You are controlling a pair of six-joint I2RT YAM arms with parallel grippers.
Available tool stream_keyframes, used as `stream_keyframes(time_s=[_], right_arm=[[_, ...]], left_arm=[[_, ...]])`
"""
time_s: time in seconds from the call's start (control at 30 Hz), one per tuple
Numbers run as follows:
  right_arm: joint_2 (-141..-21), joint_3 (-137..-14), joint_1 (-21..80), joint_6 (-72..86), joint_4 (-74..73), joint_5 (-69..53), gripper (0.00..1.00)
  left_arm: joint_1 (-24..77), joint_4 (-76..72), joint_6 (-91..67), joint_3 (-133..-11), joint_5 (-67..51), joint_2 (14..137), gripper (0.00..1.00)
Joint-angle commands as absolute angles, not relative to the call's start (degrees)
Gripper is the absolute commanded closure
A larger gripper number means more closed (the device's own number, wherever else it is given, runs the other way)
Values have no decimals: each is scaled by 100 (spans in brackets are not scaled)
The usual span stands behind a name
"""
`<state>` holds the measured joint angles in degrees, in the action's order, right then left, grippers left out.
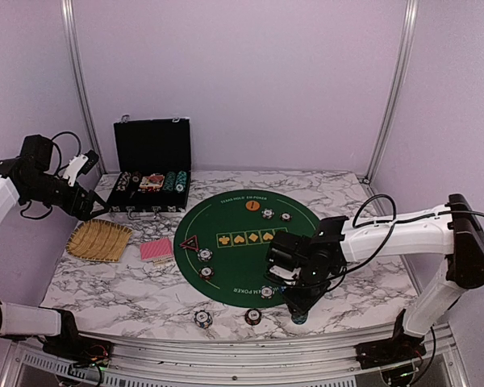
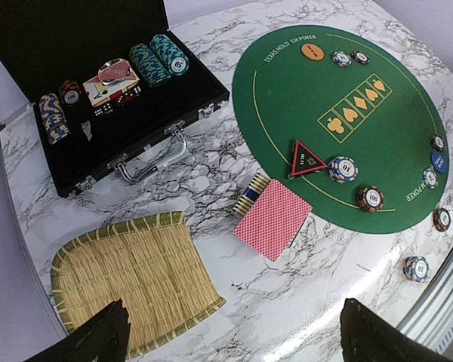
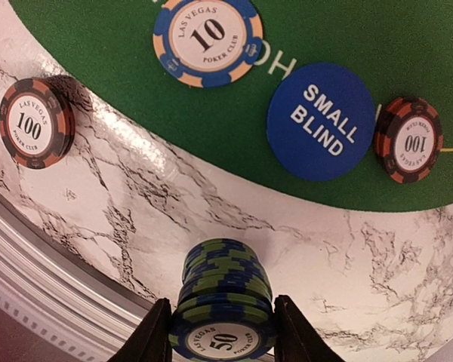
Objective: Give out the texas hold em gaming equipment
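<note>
We see the right gripper (image 3: 221,305) pinching a stack of 50 chips (image 3: 225,275) upright on the worktop (image 3: 377,256) just off the green mat (image 3: 362,30) (near the small blind disc (image 3: 321,121)), probably to seat it at a player's spot, while the left gripper (image 2: 232,313) hangs wide open.

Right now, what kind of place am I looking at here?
Probably a robot test booth staged as a poker table: plain lilac walls with metal frame posts, a marble-patterned table carrying a green Texas Hold'em mat, and an open case of chips.
</note>
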<state>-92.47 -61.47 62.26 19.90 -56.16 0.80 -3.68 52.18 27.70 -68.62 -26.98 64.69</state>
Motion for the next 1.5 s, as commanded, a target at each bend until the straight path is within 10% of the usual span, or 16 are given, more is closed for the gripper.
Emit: stream_keyframes(time_s=[0.0, 0.33, 0.97, 1.47], right_arm=[[-9171, -6385, 6258, 1979, -5737, 192, 62], [-9312, -7060, 6259, 1915, -6028, 376, 78], [-12602, -10845, 6181, 1144, -5432, 163, 79], [-13244, -11437, 5695, 1117, -5056, -343, 79]], left_arm=[[-345, 5353, 2824, -6961, -2777, 6469, 1], [-349, 5353, 2831, -6951, -2806, 6476, 1], [-352, 5353, 2838, -6893, -2850, 6408, 1], [-350, 5353, 2867, -6882, -2839, 6486, 1]])
